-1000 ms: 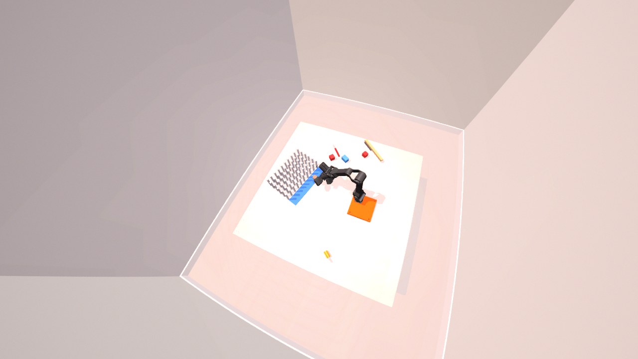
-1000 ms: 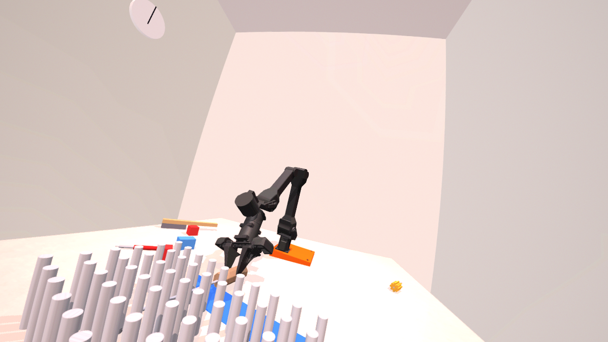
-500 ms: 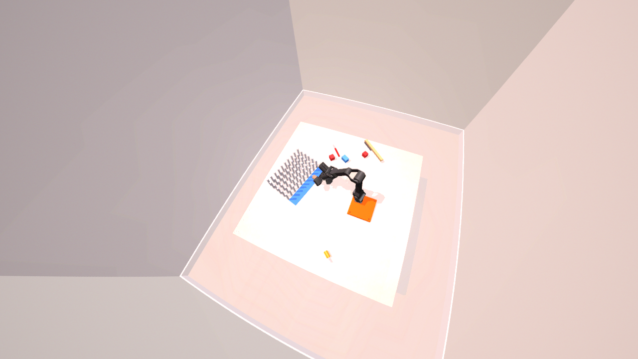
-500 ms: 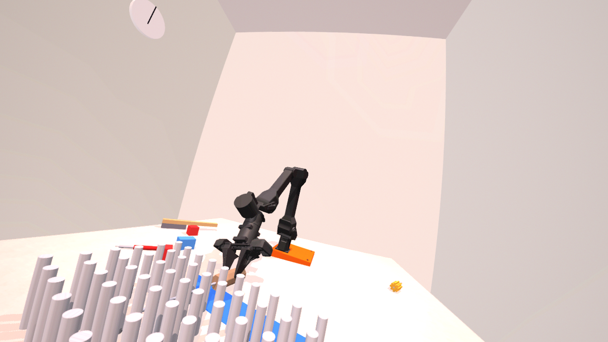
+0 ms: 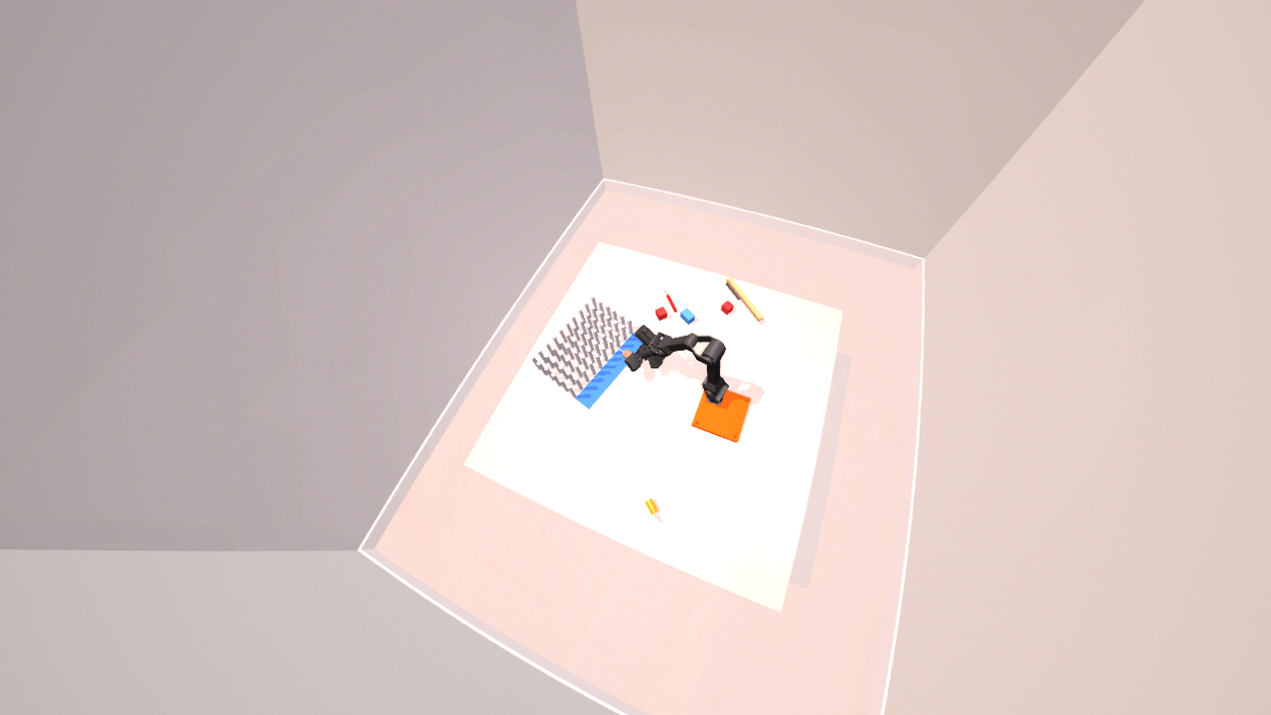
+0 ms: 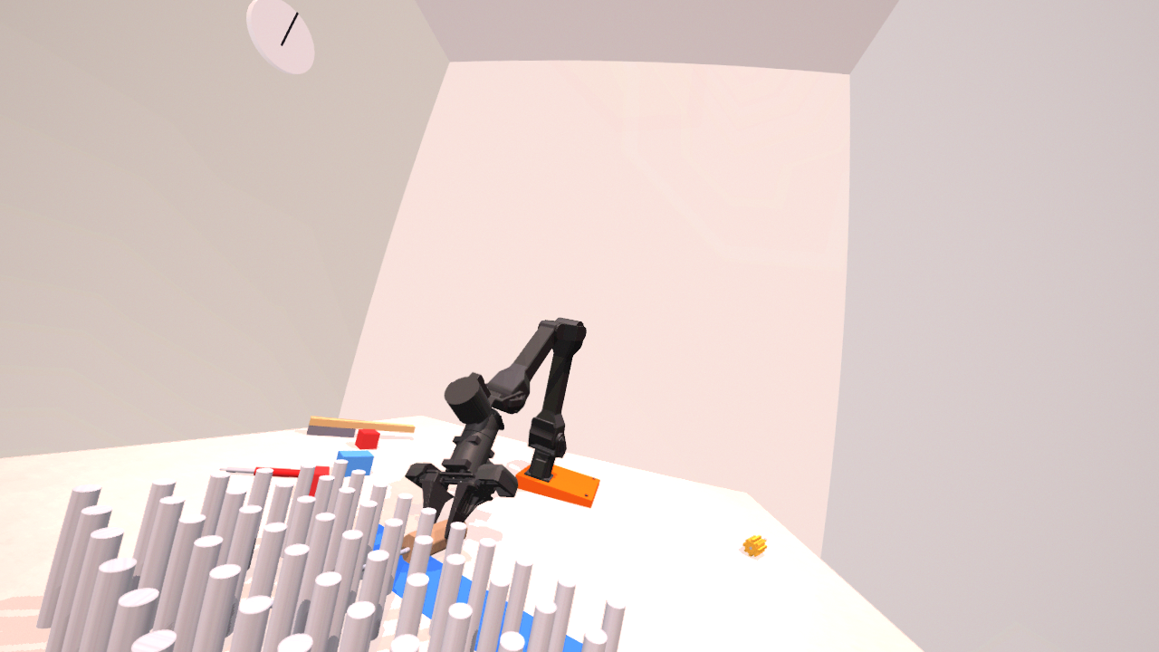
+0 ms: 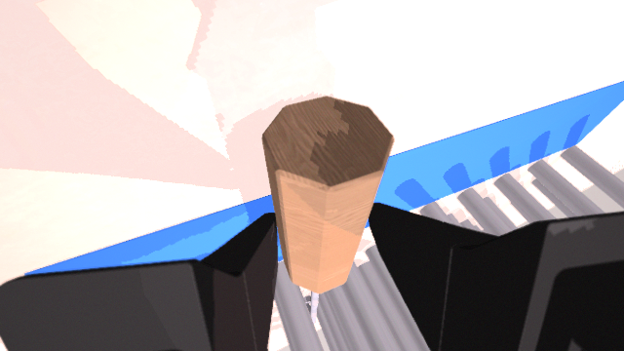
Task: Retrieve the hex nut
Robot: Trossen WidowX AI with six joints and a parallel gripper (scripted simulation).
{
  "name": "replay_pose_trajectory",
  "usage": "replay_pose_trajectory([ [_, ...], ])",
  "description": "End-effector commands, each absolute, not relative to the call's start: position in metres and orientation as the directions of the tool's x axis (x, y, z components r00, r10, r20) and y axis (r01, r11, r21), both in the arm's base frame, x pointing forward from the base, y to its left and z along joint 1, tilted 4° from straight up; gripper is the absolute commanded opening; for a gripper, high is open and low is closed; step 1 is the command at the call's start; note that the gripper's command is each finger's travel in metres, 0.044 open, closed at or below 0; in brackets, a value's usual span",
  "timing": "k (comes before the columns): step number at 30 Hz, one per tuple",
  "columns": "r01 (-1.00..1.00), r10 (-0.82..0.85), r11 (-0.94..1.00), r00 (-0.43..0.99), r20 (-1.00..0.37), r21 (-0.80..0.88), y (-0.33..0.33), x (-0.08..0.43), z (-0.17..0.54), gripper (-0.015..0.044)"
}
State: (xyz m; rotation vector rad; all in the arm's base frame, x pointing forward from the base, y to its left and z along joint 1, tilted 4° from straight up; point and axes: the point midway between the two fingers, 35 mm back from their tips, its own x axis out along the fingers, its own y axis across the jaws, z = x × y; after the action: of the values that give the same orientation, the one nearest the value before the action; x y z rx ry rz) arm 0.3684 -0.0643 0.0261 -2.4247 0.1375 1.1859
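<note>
My gripper [image 5: 630,357] [image 6: 441,527] [image 7: 323,218] is shut on the wooden handle [image 5: 627,354] [image 6: 426,541] [image 7: 326,224] of a tool, over the blue taped strip [image 5: 600,386] [image 6: 437,585] [image 7: 512,134]. The tool's thin metal shaft [image 7: 315,304] runs from the handle in among the grey spacers [image 6: 326,608] [image 7: 524,197]. The shaft's far end is hidden. The spacers that show stand upright; whether the shaft touches any of them I cannot tell. The hex nut is not visible in any view.
A red screwdriver [image 5: 670,303] [image 6: 279,472], a red cube [image 5: 660,313], a blue block [image 5: 686,315] [image 6: 355,463], another red cube [image 5: 727,307] [image 6: 367,438] and a long wooden bar [image 5: 746,300] [image 6: 372,425] lie beyond the arm. A yellow piece [image 5: 651,505] [image 6: 754,545] lies apart. The arm's base plate [image 5: 721,419] [image 6: 573,486] is orange.
</note>
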Motion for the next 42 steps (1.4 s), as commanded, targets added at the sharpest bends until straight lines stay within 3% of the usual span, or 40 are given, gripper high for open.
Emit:
replay_pose_trajectory([
  [1,-0.278,0.098,-0.9,0.623,-0.776,-0.336,-0.064,0.367,0.022,0.0],
  [42,-0.28,0.097,-0.9,0.619,-0.78,-0.335,-0.057,0.345,0.022,0.0],
])
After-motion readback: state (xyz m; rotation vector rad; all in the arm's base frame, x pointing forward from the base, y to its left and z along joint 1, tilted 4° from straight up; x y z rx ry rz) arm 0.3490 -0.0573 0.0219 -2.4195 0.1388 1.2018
